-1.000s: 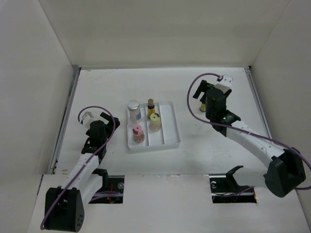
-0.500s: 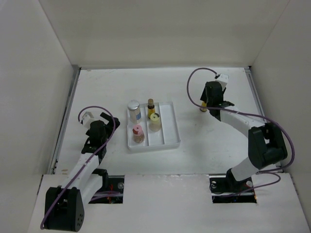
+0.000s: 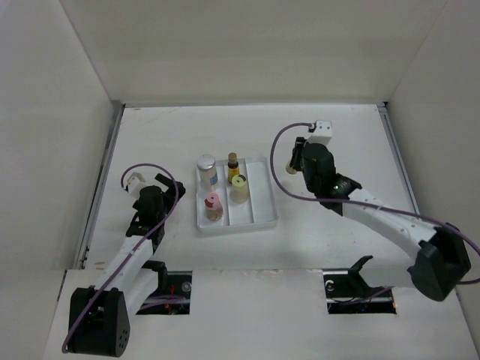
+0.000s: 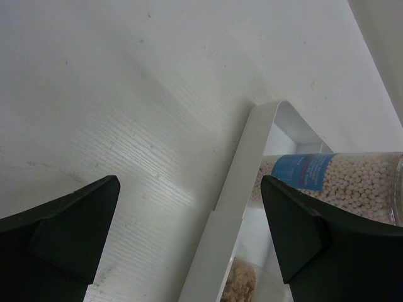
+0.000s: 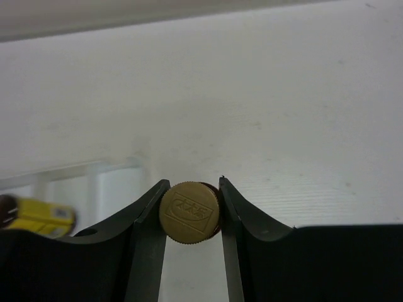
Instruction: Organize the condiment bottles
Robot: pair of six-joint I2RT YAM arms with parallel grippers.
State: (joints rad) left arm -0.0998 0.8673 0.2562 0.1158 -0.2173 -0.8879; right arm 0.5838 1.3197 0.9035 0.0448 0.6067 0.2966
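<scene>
Top view, tray: a white three-compartment tray [image 3: 264, 199] is seen mid-frame on the table [image 3: 172, 135].
Top view, left compartment: the silver-capped bottle [image 3: 206, 169] is stood at the upper end and the pink-capped bottle [image 3: 212, 207] at the lower end.
Top view, middle compartment: the brown-capped amber bottle [image 3: 233, 166] is stood just above the yellow-capped bottle [image 3: 239, 188].
Top view, right hand: the right hand [image 3: 297, 159] is found right of the tray, apart from it, with the second amber bottle [image 3: 292, 166] caught in it (only a yellowish bit is shown).
Top view, left hand: the left hand [image 3: 156, 192] is placed left of the tray; its opening cannot be told here.
Left wrist view: the fingers [image 4: 63, 226] are spread wide and nothing is held. The tray's rim and the blue-labelled, bead-filled silver-capped bottle are seen at the right.
Right wrist view: both fingers are pressed against the sides of the ribbed cap [image 5: 189, 212] of the second amber bottle. The tray and a yellow label are seen at the left.
</scene>
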